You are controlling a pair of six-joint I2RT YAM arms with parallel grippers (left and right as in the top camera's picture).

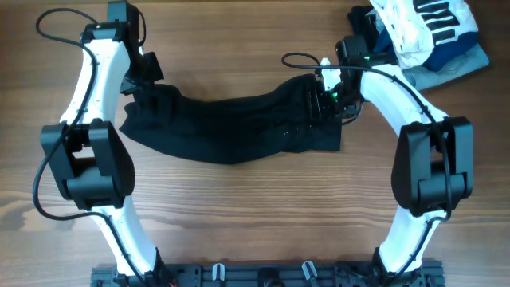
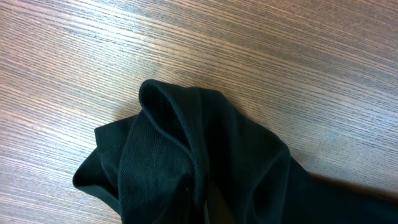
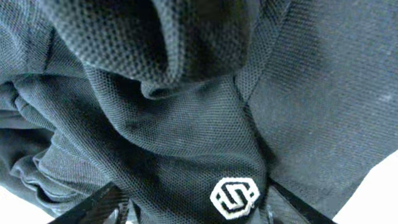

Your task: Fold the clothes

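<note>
The black garment (image 1: 231,127) lies stretched in a sagging band across the table between my two arms. My left gripper (image 1: 146,80) is at its left end. In the left wrist view the bunched black cloth (image 2: 205,155) rises to the bottom edge and hides the fingers. My right gripper (image 1: 328,97) is at its right end. In the right wrist view the black mesh fabric (image 3: 186,112) fills the frame, with a small white hexagon logo (image 3: 233,197) between the fingers of the right gripper (image 3: 193,210). The left gripper is shut on the garment; the right is still closing.
A pile of other clothes sits at the far right corner: a white garment with black stripes (image 1: 422,24) on top of a light-blue denim piece (image 1: 458,62). Bare wooden table (image 1: 255,207) lies in front of the black garment.
</note>
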